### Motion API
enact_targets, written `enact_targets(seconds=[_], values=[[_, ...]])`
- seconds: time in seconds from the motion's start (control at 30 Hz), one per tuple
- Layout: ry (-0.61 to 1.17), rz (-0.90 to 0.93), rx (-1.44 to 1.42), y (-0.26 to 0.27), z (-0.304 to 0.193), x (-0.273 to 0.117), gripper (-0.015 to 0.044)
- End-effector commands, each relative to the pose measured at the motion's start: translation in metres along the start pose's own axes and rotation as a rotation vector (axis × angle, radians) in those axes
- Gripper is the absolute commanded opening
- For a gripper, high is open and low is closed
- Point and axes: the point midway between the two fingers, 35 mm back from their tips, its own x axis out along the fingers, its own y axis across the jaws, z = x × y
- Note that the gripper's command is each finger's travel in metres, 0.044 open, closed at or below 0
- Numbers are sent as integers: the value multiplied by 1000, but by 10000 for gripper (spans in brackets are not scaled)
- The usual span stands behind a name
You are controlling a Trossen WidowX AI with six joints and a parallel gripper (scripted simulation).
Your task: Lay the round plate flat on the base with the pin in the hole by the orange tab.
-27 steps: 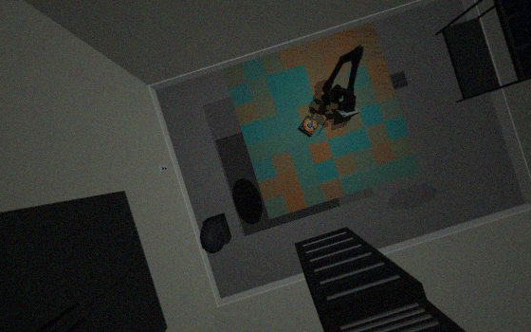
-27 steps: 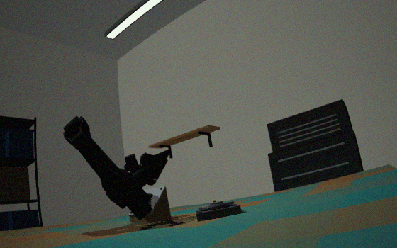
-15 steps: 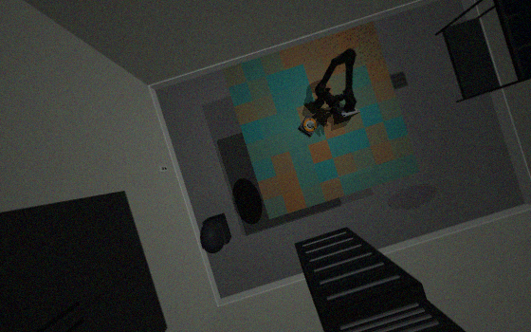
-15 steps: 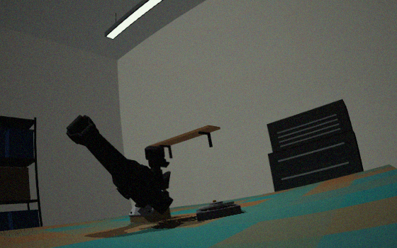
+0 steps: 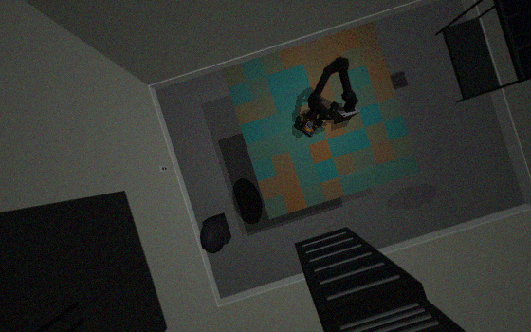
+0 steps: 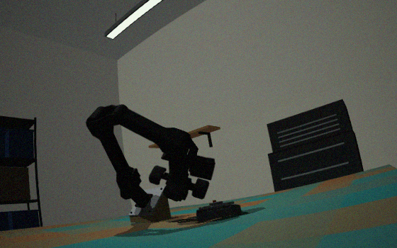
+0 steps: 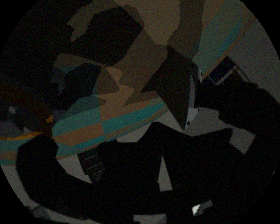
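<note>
Dark plate [image 6: 219, 211] beside closed pincer [image 6: 185, 195]

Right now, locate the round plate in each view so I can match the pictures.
Top: round plate at centre, under the arm, orange tab showing.
Exterior: dark low disc lower centre, beside the arm's base.
Wrist: too dark to tell.
Shared landmark: teal-and-orange checkered mat.

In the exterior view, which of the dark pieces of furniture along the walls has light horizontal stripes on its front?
The black drawer cabinet at the right wall: pale lines cross its front. The open shelving rack at the left edge has none and holds boxes.
</note>
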Motion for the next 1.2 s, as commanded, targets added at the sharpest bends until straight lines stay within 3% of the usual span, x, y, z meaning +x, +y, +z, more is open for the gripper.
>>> enact_targets(seconds=[0.0, 0.33, 1.17], values=[[-590, 37, -697, 66, -10, -33, 0], [-1090, -92, -1165, 109, -52, -67, 0], [-1091, -93, -1164, 127, -16, -41, 0]])
